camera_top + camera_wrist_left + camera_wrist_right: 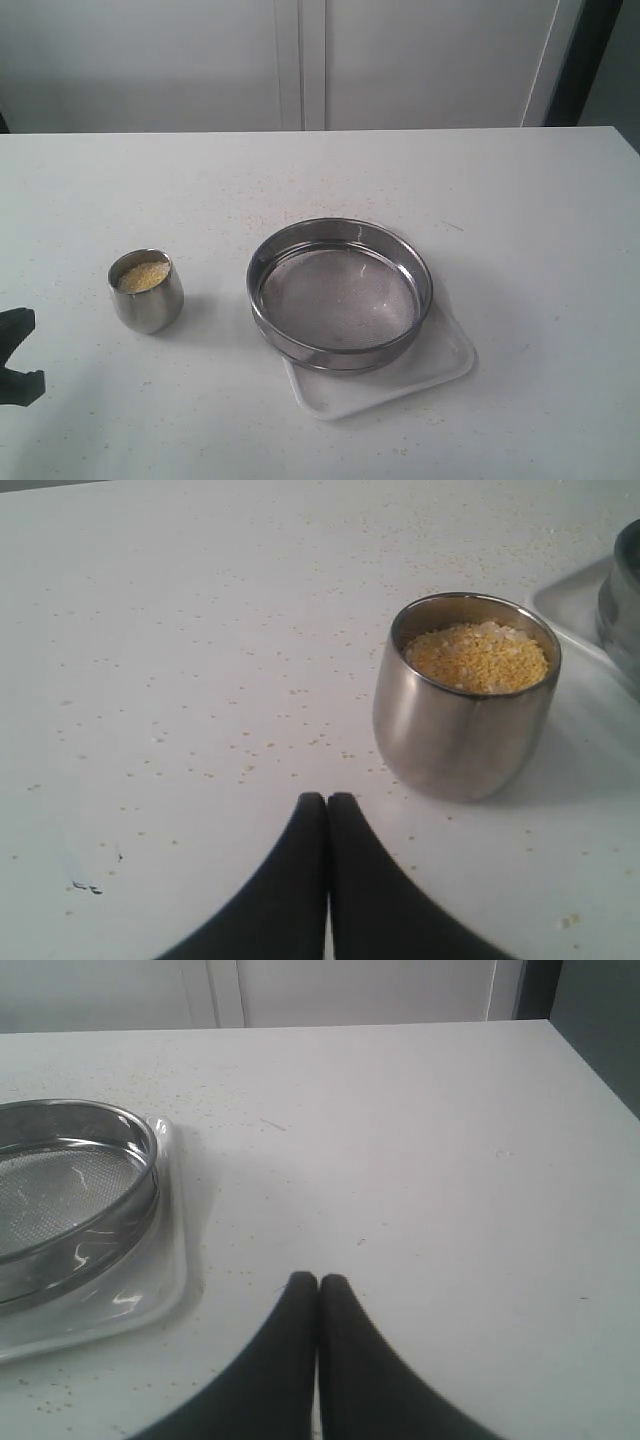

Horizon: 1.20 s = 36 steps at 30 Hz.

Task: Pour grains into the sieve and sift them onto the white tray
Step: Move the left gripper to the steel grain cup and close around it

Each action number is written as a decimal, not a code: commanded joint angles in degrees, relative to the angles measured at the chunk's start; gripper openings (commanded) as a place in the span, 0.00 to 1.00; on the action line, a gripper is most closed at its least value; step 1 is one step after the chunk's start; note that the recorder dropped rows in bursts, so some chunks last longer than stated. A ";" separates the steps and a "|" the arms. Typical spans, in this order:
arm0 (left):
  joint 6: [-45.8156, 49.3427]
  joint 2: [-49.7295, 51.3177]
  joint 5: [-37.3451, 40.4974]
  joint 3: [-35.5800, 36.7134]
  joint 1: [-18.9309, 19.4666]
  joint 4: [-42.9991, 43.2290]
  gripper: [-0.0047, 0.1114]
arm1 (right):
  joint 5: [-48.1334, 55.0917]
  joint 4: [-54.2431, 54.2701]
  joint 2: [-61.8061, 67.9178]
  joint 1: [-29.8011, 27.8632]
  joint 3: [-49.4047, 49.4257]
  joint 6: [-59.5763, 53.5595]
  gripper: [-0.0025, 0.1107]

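Observation:
A small rounded steel cup (147, 293) stands upright on the table's left half, filled with yellow and pale grains (142, 276). To its right the wide steel sieve (340, 293) rests on the white tray (440, 372), its mesh bare. My left gripper (327, 798) is shut and holds nothing; it sits a short way from the cup (463, 702), whose grains (478, 657) reach near the rim. Only a black part of the left arm (15, 355) shows at the exterior view's left edge. My right gripper (318, 1279) is shut and empty, beside the tray (165, 1295) and sieve (70, 1195).
Loose grains lie scattered over the white table (320, 180) around the cup and tray. A pale wall with panel seams (300, 60) runs behind the table's far edge. The table's right edge (590, 1070) shows in the right wrist view.

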 commanded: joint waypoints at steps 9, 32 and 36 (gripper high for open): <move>3.68 2.97 -2.07 -4.55 -0.30 9.79 0.04 | -0.78 -0.34 -0.25 0.11 0.37 0.36 0.02; 4.65 21.67 -5.46 -11.53 -0.30 17.17 0.94 | -0.78 -0.34 -0.25 0.11 0.37 0.36 0.02; 5.03 21.67 -5.46 -11.53 -0.30 17.86 0.94 | -0.78 -0.34 -0.25 0.11 0.37 0.36 0.02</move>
